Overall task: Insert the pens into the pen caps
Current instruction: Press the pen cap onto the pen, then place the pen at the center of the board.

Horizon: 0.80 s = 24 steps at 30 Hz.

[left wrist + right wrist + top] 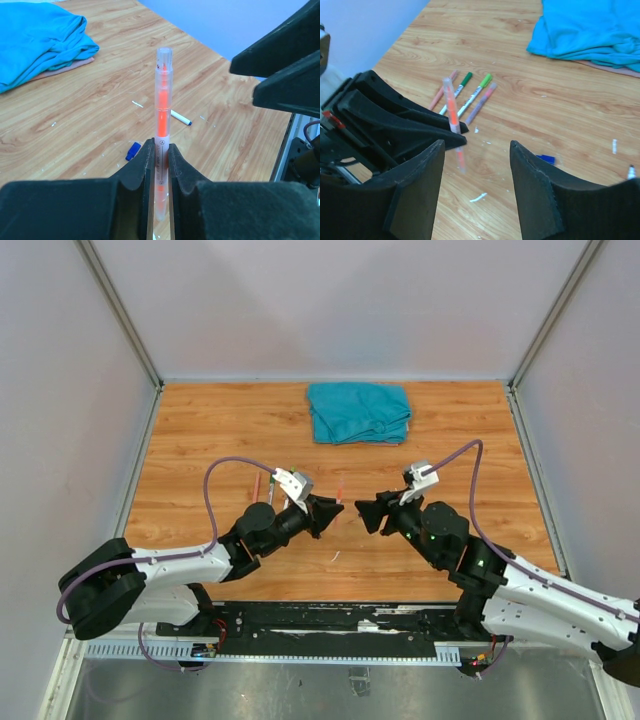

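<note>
My left gripper [160, 145] is shut on an orange pen [163, 112], which stands up from the jaws with its clear-ended top pointing away. In the right wrist view the same orange pen [451, 107] juts from the left gripper's black fingers [410, 125]. My right gripper [477, 150] faces it a little apart, open and empty. In the top view the left gripper [325, 515] and right gripper [368, 512] meet tip to tip above the table's middle. Several capped pens [470, 95] lie side by side on the wood. A blue pen cap [133, 150] and a blue-tipped pen [180, 118] lie loose.
A crumpled blue cloth [360, 412] lies at the back of the wooden table [200, 440]. Small white scraps [477, 198] are scattered on the wood. Pale walls close the table in on three sides.
</note>
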Available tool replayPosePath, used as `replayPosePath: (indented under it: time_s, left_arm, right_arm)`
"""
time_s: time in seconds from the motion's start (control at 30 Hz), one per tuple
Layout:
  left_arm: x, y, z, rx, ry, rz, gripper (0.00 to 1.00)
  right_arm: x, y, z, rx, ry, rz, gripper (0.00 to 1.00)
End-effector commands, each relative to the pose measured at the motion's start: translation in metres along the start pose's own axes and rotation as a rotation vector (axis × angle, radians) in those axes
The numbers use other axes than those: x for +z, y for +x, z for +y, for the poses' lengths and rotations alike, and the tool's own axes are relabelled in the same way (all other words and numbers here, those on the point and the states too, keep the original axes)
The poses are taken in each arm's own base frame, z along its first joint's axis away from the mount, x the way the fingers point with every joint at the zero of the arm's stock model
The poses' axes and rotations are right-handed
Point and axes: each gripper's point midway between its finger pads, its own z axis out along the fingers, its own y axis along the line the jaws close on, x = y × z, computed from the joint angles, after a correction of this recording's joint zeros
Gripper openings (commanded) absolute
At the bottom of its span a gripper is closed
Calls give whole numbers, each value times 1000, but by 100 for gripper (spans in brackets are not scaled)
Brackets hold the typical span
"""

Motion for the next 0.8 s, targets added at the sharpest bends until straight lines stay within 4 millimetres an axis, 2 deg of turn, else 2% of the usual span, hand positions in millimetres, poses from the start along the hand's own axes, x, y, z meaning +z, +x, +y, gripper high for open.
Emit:
replayPosePath:
  time_s: [0.0,0.13,0.27,0.43,0.57,0.7,0.77]
  left_arm:
    - [7,-31,1,-10,-29,-86,0]
    - [16,-25,9,4,-87,-23,0]
    - [18,-20,26,-7,-189,12,1]
    - [23,-9,36,-70,-286,115,0]
    - [18,1,46,-121,-387,194,1]
    - [10,13,55,-133,-470,276,1]
    - [11,17,53,-126,-465,316,1]
  right_arm:
    - [-18,21,-31,-148,82,60,57]
    - [-31,31,-47,-212,127,131,61]
    - [-38,28,-63,-267,213,189,65]
    - [-34,26,-70,-328,225,290,66]
    - [-25,32,-76,-258,187,331,64]
    - [-22,39,-97,-111,203,339,62]
    - [-22,44,-105,-54,208,337,62]
